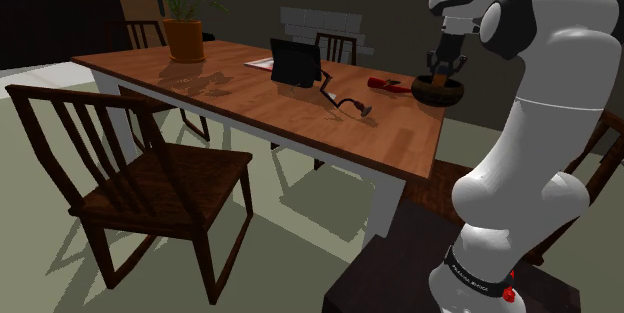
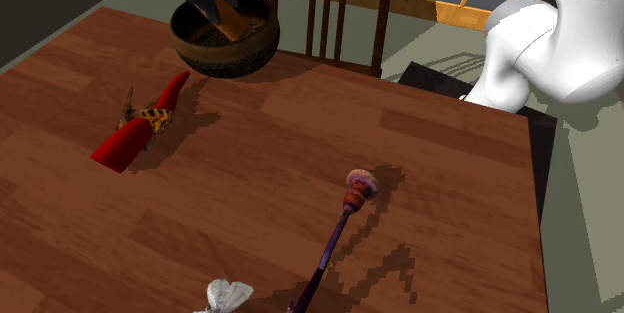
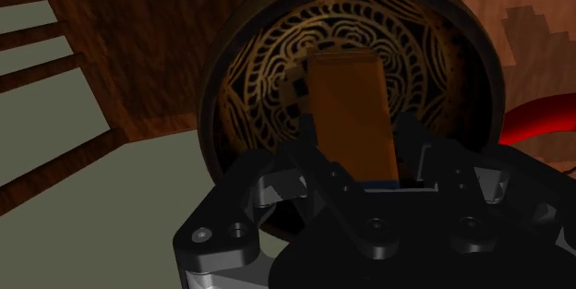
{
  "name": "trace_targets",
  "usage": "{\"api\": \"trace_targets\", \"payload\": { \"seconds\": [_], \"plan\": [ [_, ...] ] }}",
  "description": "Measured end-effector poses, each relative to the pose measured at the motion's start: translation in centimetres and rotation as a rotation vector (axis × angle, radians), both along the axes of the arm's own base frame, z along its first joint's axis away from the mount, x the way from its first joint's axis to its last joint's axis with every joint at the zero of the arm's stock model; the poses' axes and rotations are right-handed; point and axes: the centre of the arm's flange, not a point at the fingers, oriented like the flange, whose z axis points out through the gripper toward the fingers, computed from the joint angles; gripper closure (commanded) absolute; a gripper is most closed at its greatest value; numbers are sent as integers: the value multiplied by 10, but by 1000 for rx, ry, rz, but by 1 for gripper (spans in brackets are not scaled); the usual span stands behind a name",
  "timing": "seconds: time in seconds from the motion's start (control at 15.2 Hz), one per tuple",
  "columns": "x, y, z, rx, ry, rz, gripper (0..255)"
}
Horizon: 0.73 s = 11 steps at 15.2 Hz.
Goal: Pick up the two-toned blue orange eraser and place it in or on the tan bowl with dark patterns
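**Almost done: eraser held inside the bowl, beside the table edge**

Now my gripper has its jaws nearly closed, clasping the blue-and-orange eraser by its blue end inside the patterned tan bowl, at the second exterior view's upper left. The bowl stands near the edge of the table, so a nudge could slide it off. I cannot tell whether the orange tip touches the bottom.

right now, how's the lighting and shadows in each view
wrist view: dim, the patterned bowl and eraser softly lit; second exterior view: blocky, stair-stepped shadow beside the long-handled tool on the table; shoulder view: potted plant casts leaf shadows across the tabletop
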Motion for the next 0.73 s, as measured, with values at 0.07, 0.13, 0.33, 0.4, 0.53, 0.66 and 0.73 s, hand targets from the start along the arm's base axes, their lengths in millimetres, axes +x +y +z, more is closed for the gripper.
{"api": "trace_targets", "payload": {
  "seconds": [0.07, 0.13, 0.33, 0.4, 0.53, 0.66, 0.73],
  "plan": [
    [0, 0, 0, 0, 0, 0, 255],
    [0, 0, 0, 0, 0, 0, 255],
    [0, 0, -1, 0, 0, 0, 0],
    [0, 0, -1, 0, 0, 0, 0],
    [0, 0, 0, 0, 0, 0, 0],
    [0, 0, 0, 0, 0, 0, 0],
    [0, 0, 0, 0, 0, 0, 0]
  ]
}}
